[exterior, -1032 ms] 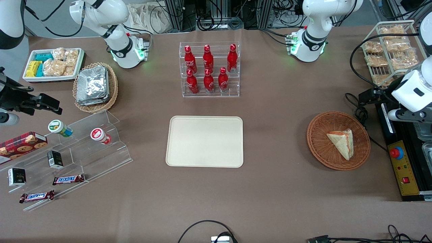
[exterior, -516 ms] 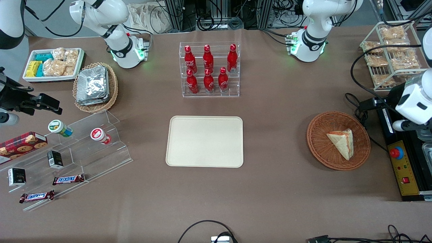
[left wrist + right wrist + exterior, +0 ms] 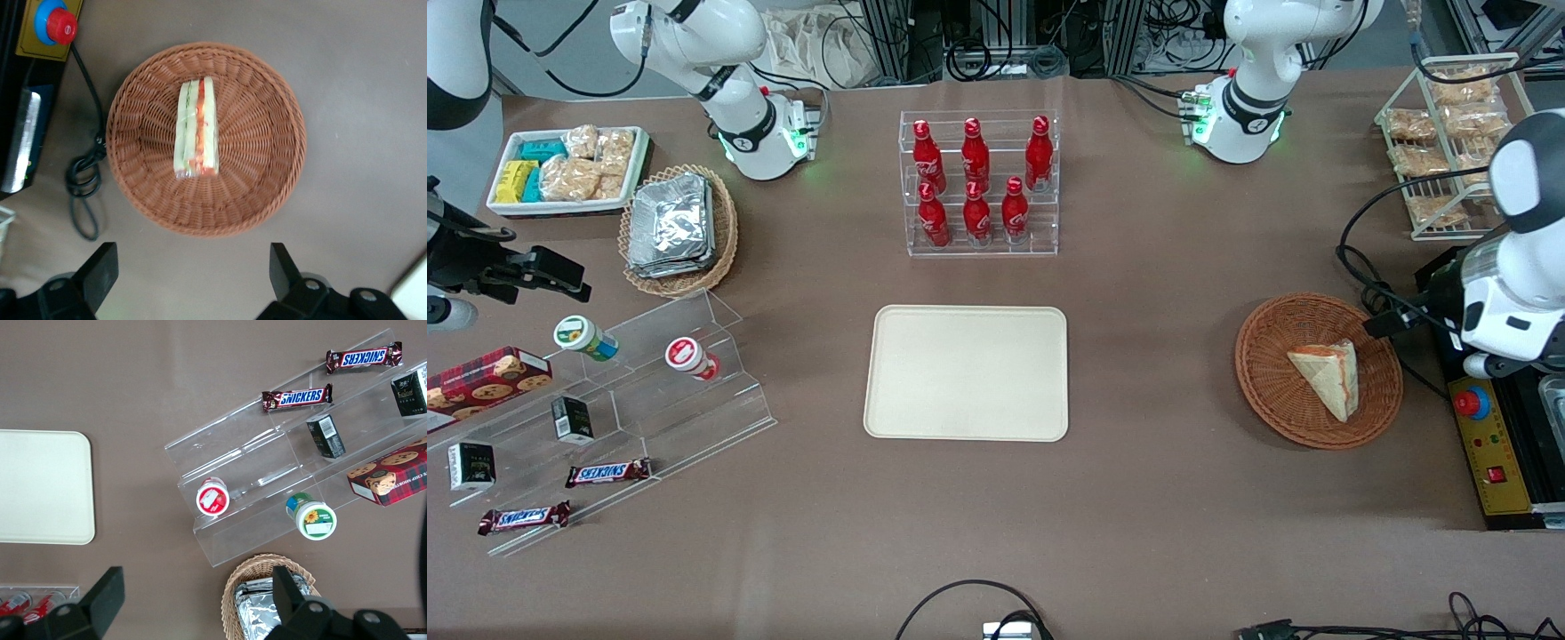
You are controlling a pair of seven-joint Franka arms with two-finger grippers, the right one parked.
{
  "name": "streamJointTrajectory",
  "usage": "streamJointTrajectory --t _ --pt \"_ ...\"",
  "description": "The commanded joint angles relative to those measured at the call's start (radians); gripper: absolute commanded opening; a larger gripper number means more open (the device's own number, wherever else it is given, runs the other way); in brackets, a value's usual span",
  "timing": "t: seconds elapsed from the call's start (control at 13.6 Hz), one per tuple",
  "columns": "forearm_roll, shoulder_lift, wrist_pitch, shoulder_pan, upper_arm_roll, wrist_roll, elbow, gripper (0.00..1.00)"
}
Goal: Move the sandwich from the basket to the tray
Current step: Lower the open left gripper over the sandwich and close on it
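The sandwich [image 3: 1329, 378], a pale wedge with red, orange and green filling on its edge, lies in the reddish-brown wicker basket [image 3: 1258, 338] toward the working arm's end of the table. The cream tray [image 3: 965, 373] lies bare at the table's middle. In the left wrist view the sandwich [image 3: 197, 130] sits in the basket [image 3: 267, 167], and my left gripper [image 3: 192, 273] is open wide and empty, high above the table just outside the basket's rim. In the front view the left arm's wrist [image 3: 1507, 316] hangs beside the basket.
A control box with a red button [image 3: 1472, 404] and a black cable [image 3: 83, 187] lie next to the basket. A wire rack of snack packets [image 3: 1449, 133] stands farther from the front camera. A rack of red bottles [image 3: 978, 182] stands farther than the tray.
The left arm's wrist has moved nearer to the front camera and closer to the basket. The sandwich, basket and tray have not moved.
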State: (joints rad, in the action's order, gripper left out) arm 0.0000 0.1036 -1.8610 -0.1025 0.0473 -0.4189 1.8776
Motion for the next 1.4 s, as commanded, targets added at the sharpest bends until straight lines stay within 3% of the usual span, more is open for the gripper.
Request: streamJointTrajectory --t 0.0,0.29,0.81,1.11,1.18,1.25,1.33 --pt "-0.011 -0.076 -0.192 -0.002 -0.018 -0.110 0.202 1.00" --pt "-0.011 0.005 -0.467 -0.002 -0.026 -0.220 0.319 1.00" --pt "0.011 0.131 -0.570 0.000 -0.029 -0.267 0.313 1.00" --pt "0.099 0.171 -0.570 0.001 -0.029 -0.265 0.288 1.00" --pt "0.116 0.185 -0.570 0.001 -0.029 -0.265 0.275 0.91" --pt "0.120 0.206 -0.570 0.001 -0.029 -0.267 0.259 0.75" --pt "0.120 0.218 -0.570 0.001 -0.029 -0.265 0.247 0.53"
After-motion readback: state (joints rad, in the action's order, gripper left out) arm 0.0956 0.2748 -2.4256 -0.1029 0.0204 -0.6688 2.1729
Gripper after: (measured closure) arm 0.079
